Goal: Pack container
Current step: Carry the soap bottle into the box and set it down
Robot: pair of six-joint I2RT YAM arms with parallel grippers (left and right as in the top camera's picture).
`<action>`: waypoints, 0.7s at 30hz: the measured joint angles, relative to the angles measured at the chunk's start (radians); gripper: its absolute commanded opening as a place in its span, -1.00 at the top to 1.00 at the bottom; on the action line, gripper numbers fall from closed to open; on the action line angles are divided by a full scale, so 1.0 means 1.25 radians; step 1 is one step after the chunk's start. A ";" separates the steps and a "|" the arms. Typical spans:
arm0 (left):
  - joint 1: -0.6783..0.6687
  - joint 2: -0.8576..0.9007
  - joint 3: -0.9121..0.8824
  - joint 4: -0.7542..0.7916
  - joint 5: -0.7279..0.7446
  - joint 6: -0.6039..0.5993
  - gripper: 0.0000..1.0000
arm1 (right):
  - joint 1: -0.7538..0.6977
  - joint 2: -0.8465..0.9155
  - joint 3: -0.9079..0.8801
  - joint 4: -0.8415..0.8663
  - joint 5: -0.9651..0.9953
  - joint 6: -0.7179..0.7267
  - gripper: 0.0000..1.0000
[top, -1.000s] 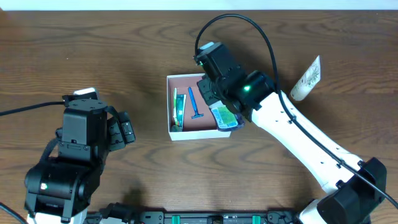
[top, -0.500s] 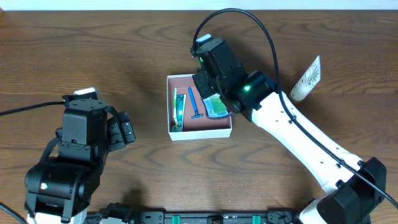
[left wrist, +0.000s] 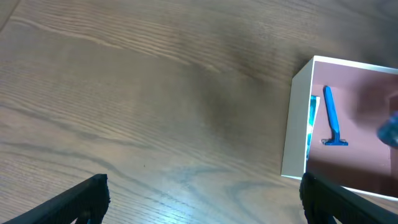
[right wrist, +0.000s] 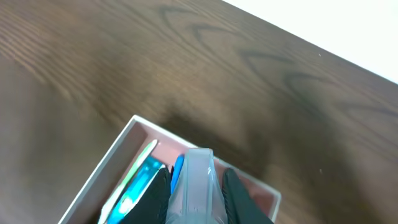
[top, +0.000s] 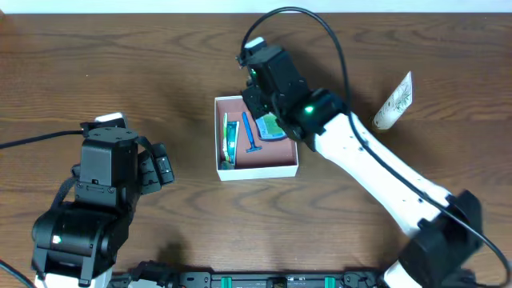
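The container (top: 274, 167) is a shallow white-walled box with a pinkish-brown floor at the table's middle. Inside lie a blue razor (top: 250, 134) and a teal-and-white packet (top: 230, 138) along the left wall. My right gripper (top: 268, 122) is shut on a clear packet with blue and green contents (top: 270, 128), held over the container's far right part. In the right wrist view the clear packet (right wrist: 196, 186) sits between the black fingers (right wrist: 158, 193) above the container (right wrist: 112, 160). My left gripper (top: 160, 168) is open and empty, left of the container (left wrist: 297, 124).
A white tube with a leafy print (top: 394, 102) lies at the right on the wood table. The right arm (top: 376, 172) stretches diagonally from the front right. The left arm's body (top: 96, 192) stands at the front left.
My right gripper has carried the clear packet from the container's right front corner up and to the left, over the container's far part. The left arm has not moved.
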 measured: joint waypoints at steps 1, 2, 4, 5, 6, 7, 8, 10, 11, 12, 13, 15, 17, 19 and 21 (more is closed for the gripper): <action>0.000 0.000 0.000 0.000 0.000 0.000 -0.96 | -0.002 0.020 0.000 0.021 0.000 -0.005 0.95; 0.000 0.000 0.000 0.000 0.000 0.000 -0.96 | -0.003 0.033 0.000 0.033 0.001 -0.009 0.95; 0.000 0.000 0.000 0.000 0.000 0.000 -0.96 | -0.012 0.059 0.000 0.051 0.000 -0.017 0.95; 0.000 0.000 0.000 0.000 0.000 0.000 -0.96 | -0.016 0.070 0.000 0.054 0.000 -0.020 0.96; 0.000 0.000 0.000 0.000 0.000 0.000 -0.96 | -0.019 0.074 0.000 0.056 0.000 -0.021 0.95; 0.000 0.000 0.000 0.000 0.000 0.000 -0.96 | -0.024 0.078 0.000 0.060 0.000 -0.023 0.96; 0.000 0.000 0.000 0.000 0.000 0.000 -0.96 | -0.030 0.081 0.000 0.063 0.000 -0.024 0.96; 0.000 0.000 0.000 0.000 0.000 0.000 -0.96 | -0.039 0.083 0.000 0.068 -0.002 -0.024 0.97; 0.000 0.000 0.000 0.000 0.000 0.000 -0.96 | -0.045 0.085 0.000 0.070 -0.004 -0.024 0.98; 0.000 0.000 0.000 0.000 0.000 0.000 -0.96 | -0.049 0.087 0.000 0.070 -0.006 -0.024 0.97; 0.000 0.000 0.000 0.000 0.000 0.000 -0.96 | -0.052 0.089 0.000 0.069 -0.011 -0.024 0.97; 0.000 0.000 0.000 0.000 0.000 0.000 -0.96 | -0.056 0.097 0.000 0.070 -0.022 -0.025 0.96; 0.000 0.000 0.000 0.000 0.000 0.000 -0.96 | -0.059 0.107 0.000 0.070 -0.034 -0.026 0.86; 0.000 0.000 0.000 0.000 0.000 0.000 -0.96 | -0.059 0.113 0.000 0.079 -0.039 -0.027 0.84; 0.000 0.000 0.000 0.000 0.000 0.000 -0.96 | -0.059 0.114 0.000 0.097 -0.044 -0.027 0.81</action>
